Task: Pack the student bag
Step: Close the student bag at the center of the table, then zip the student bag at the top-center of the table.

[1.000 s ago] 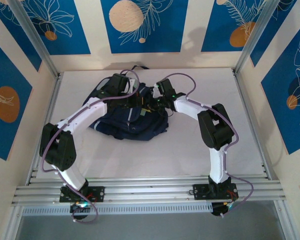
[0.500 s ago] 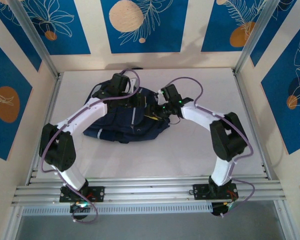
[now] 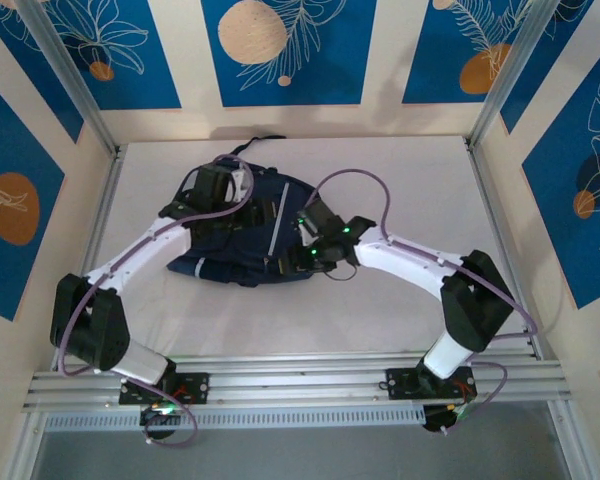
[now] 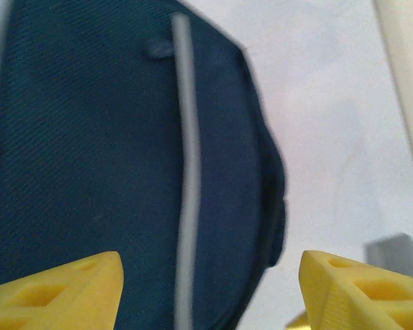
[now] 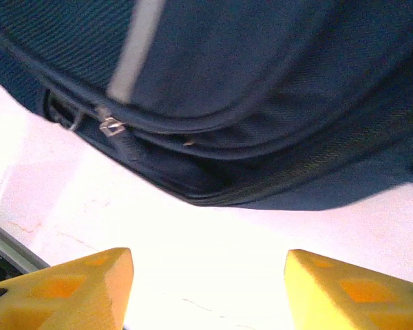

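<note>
- One flat, matte white worktop point(image 3: 400, 180) carries everything; it has a metal rail along its near edge.
- One student bag point(image 3: 255, 240) lies slumped flat on the far-left part of the worktop, nearer the far edge than the near one. It is dark navy woven fabric with a fine twill grain, rounded at its outline and soft rather than stiff.
- Two arms reach over it from the near edge, both with smooth white shells, black joints and looping purple cable. The left arm point(image 3: 140, 250) ends over the bag's left half, and the right arm point(image 3: 420, 262) ends at its right edge.
- Left jaws: spread wide, with blocky yellow fingertips point(image 4: 55, 289) of ribbed plastic. They hang above the navy cloth and pinch nothing.
- Right jaws: also spread, with yellow fingertips point(image 5: 62, 289) over bare worktop just beside the bag's curved, seamed edge. Nothing is between them.
- One thin pale grey stripe point(image 4: 187, 206) runs straight down the bag's panel.
- One small metal zip pull point(image 5: 111, 127) sits at the seam near the stripe's end.
</note>
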`<move>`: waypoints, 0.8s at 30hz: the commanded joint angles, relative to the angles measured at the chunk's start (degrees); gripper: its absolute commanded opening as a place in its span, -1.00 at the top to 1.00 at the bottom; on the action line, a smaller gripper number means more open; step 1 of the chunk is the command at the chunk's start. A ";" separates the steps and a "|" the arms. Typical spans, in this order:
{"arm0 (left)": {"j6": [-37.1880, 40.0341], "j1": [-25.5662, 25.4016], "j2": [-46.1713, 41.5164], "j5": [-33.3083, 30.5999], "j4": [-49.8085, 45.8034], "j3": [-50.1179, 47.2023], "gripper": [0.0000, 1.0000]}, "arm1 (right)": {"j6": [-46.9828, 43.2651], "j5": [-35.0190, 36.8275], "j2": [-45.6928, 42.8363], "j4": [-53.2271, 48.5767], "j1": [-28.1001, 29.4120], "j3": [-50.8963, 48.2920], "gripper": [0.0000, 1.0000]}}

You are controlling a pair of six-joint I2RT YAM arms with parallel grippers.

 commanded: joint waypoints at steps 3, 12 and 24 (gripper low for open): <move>-3.17 3.43 -5.53 -2.69 2.13 -7.09 -0.38 | 5.42 7.61 6.54 1.05 5.70 6.76 -0.23; -3.31 5.09 -5.21 -2.89 3.76 -11.78 -0.33 | 8.18 17.78 14.58 1.94 9.04 11.97 -0.12; -3.62 6.29 1.98 -3.66 9.36 -14.09 -0.31 | 8.24 25.28 19.14 2.27 10.47 13.12 0.55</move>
